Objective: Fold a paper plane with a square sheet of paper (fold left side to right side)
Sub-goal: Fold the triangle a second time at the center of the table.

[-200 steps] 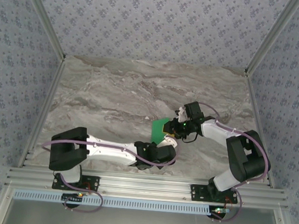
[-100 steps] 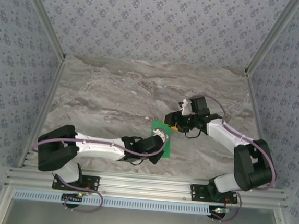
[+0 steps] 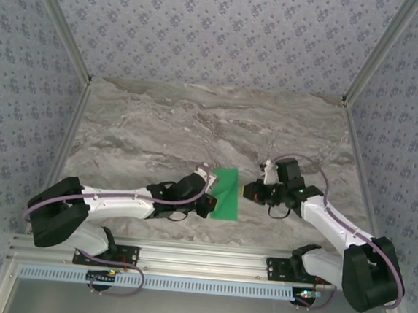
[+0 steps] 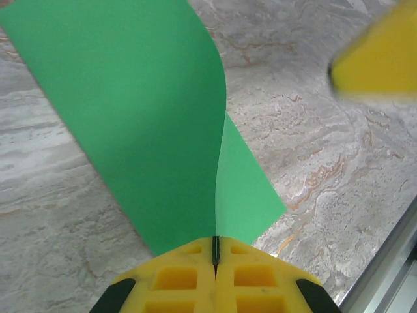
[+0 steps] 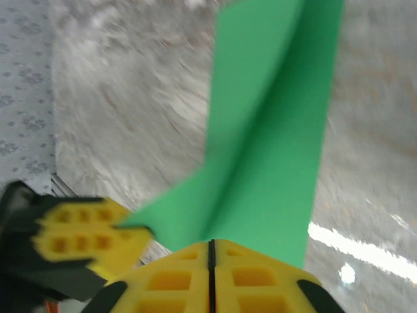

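The paper lies on the table near its front edge, between the two grippers, with its long axis running near to far. The left gripper is clenched on the paper's left side, where an upper flap curls up off the lower layer; the fold is judged to carry this flap leftward across that axis. The right gripper is clenched on nothing, just beside the right edge and apart from it.
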### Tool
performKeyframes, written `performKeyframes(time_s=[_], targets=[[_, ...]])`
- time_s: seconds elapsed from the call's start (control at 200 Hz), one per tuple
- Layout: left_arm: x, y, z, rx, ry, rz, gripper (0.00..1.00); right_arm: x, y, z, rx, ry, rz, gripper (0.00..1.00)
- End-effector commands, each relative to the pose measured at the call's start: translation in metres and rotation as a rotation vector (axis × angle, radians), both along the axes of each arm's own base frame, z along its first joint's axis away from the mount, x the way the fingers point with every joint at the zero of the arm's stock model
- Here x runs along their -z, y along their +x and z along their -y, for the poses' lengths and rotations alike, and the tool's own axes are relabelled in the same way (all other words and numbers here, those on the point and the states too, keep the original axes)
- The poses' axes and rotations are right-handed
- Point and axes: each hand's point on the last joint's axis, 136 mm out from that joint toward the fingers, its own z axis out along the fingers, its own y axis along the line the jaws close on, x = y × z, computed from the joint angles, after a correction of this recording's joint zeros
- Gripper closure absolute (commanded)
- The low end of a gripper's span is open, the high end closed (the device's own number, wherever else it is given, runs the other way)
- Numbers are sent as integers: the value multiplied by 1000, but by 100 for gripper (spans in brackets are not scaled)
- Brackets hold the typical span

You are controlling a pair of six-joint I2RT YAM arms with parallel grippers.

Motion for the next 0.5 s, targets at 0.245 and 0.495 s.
performKeyframes(time_s=[0.245, 0.495], targets=[[1, -1, -3, 63, -45, -94, 100, 37, -22, -12, -23, -66, -90, 99], [12, 5, -1, 71, -13, -102, 100, 54, -27, -12, -55, -145, -147, 99]])
